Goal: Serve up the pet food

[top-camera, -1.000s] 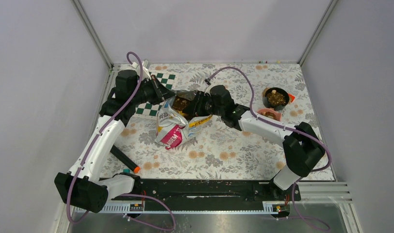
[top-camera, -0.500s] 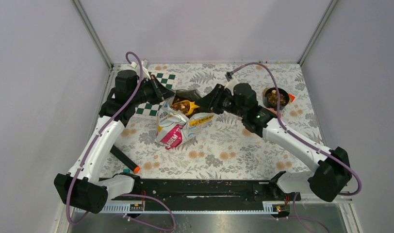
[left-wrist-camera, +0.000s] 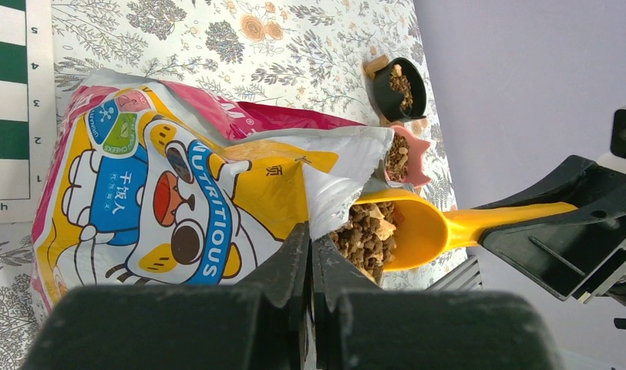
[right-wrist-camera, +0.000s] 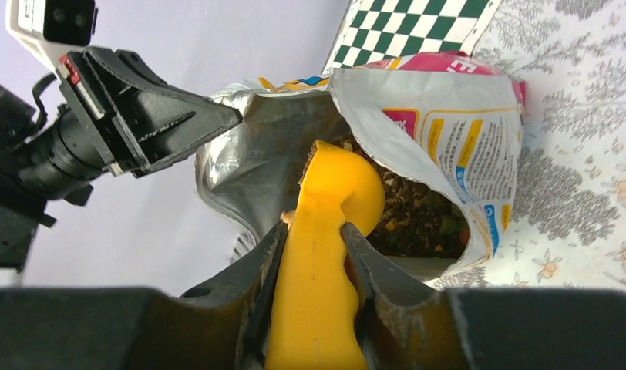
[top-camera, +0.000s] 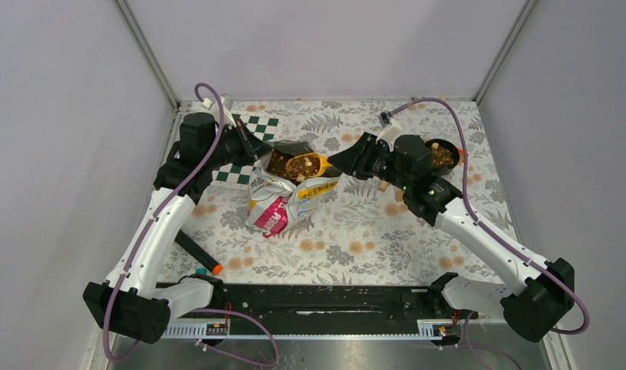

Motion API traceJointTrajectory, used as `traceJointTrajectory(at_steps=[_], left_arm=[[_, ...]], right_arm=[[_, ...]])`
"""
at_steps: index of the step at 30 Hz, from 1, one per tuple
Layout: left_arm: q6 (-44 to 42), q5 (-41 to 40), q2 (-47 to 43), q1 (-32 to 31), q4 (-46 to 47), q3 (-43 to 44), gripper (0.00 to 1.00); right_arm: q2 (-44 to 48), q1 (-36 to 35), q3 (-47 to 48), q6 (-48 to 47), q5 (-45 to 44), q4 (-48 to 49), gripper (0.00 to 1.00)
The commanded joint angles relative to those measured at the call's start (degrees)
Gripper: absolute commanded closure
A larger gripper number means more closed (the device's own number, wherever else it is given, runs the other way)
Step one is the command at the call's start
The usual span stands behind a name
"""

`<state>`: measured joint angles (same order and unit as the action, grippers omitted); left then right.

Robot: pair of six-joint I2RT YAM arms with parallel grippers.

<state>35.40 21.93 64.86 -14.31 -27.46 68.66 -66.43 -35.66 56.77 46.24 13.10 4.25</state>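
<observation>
The yellow cat-food bag (top-camera: 281,202) lies open mid-table and shows in the left wrist view (left-wrist-camera: 163,193). My left gripper (top-camera: 258,153) is shut on the bag's mouth edge (left-wrist-camera: 310,239) and holds it up. My right gripper (top-camera: 336,163) is shut on the handle of a yellow scoop (top-camera: 308,164), gripped mid-handle (right-wrist-camera: 314,254). The scoop (left-wrist-camera: 418,227) sits at the bag's mouth, heaped with brown kibble (left-wrist-camera: 365,235) and a few tan pieces. More kibble lies inside the bag (right-wrist-camera: 418,220).
A black bowl (top-camera: 439,155) with kibble stands at the back right, and a pink bowl (left-wrist-camera: 403,158) with food is beside it. A checkerboard card (top-camera: 263,123) lies behind the bag. A black marker with an orange tip (top-camera: 196,255) lies front left.
My right arm has drawn back to the right and lifted the scoop to the bag's mouth with kibble in it. The left gripper still holds the bag's edge.
</observation>
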Motion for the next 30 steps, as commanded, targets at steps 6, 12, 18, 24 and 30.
traceJointTrajectory(at_steps=[6, 12, 18, 24, 30], left_arm=[[-1.4, 3.6, -1.5, 0.0, 0.9, 3.6, 1.0], [-1.2, 4.6, -0.9, 0.0, 0.9, 4.0, 1.0], [-1.1, 5.3, -0.3, 0.0, 0.9, 4.3, 1.0], [-1.1, 5.4, -0.3, 0.0, 1.0, 4.5, 1.0], [-1.2, 5.4, -0.4, 0.1, 0.9, 4.4, 1.0]], right_arm=[[3.1, 0.3, -1.1, -17.9, 3.2, 10.9, 1.0], [3.1, 0.3, -2.1, -20.8, 3.1, 13.8, 1.0], [3.1, 0.2, -3.1, -20.1, 1.7, 14.7, 1.0], [2.5, 0.4, -3.9, -12.5, 0.6, 15.2, 1.0], [3.2, 1.6, -6.0, -3.5, -0.8, 16.6, 1.0]])
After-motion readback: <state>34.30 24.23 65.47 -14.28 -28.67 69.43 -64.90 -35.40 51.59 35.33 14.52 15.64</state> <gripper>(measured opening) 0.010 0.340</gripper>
